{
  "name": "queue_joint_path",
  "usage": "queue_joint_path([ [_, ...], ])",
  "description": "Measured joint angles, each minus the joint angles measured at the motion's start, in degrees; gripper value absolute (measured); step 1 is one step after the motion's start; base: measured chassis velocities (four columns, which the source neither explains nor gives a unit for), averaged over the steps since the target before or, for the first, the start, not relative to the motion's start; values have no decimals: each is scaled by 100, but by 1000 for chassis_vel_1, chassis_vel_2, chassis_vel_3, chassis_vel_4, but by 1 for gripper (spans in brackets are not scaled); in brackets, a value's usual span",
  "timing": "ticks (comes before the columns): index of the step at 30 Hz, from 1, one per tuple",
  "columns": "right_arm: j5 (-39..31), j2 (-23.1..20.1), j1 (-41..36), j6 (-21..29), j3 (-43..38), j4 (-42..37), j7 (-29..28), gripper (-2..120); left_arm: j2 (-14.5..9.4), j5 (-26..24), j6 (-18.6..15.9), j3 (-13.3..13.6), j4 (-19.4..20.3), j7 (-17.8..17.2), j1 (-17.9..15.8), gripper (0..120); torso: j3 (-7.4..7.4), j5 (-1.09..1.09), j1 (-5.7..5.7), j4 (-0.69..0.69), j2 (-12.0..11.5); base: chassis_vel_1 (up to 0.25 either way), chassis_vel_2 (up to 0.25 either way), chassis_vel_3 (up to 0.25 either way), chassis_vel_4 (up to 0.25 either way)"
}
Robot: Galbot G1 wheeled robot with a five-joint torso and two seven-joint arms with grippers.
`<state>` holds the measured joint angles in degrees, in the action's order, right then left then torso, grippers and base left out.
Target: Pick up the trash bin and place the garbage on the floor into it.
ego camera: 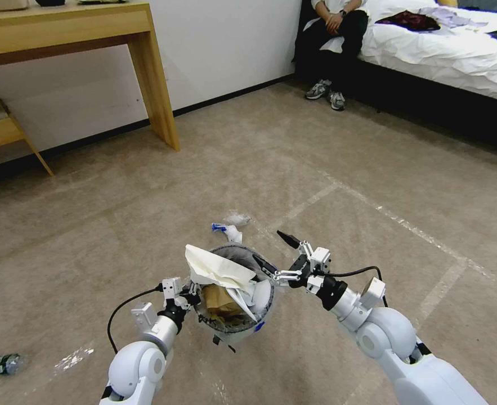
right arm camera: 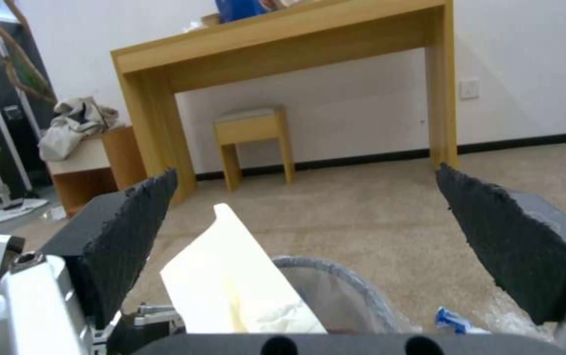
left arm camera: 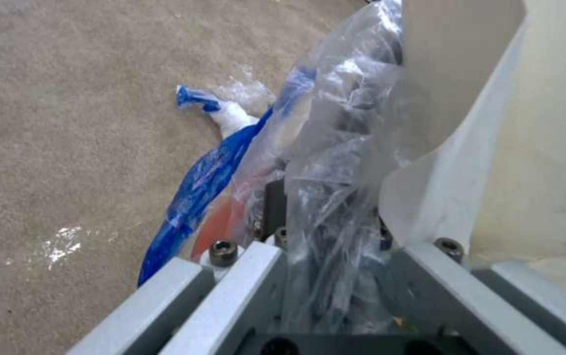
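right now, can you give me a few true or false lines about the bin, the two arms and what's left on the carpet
1. The left gripper is clamped on the rim of the bin. True; its jaws are shut on the bin's edge and plastic liner.
2. The right gripper is carrying a red can. False; its jaws are open and empty, beside the bin's rim.
3. The bin is empty. False; a white slipper and a brown paper bag are inside.
4. A blue and white wrapper lies on the carpet beyond the bin. True.
5. A small bottle lies on the carpet to the robot's left. True.
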<state>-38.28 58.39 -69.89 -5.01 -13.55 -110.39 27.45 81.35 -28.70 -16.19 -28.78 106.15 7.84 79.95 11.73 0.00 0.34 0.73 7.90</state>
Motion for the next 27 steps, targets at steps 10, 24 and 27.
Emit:
queue_joint_path([
  [10, -103, 44, 139, -54, 61, 178, -317, 100, 61, -21, -20, -34, 0, -15, -4, 1, 0, 0, 0, 0, 0, 0, 0, 0, 0],
  [24, -94, 88, 168, -150, 48, 291, -312, 100, 30, 8, 42, -24, -67, -27, -52, 1, 0, 0, 0, 0, 0, 0, 0, 0, 0],
  [27, -84, 94, 172, -174, 37, 308, -318, 100, 28, 11, 43, -15, -73, -27, -60, 1, 0, 0, 0, 0, 0, 0, 0, 0, 0],
])
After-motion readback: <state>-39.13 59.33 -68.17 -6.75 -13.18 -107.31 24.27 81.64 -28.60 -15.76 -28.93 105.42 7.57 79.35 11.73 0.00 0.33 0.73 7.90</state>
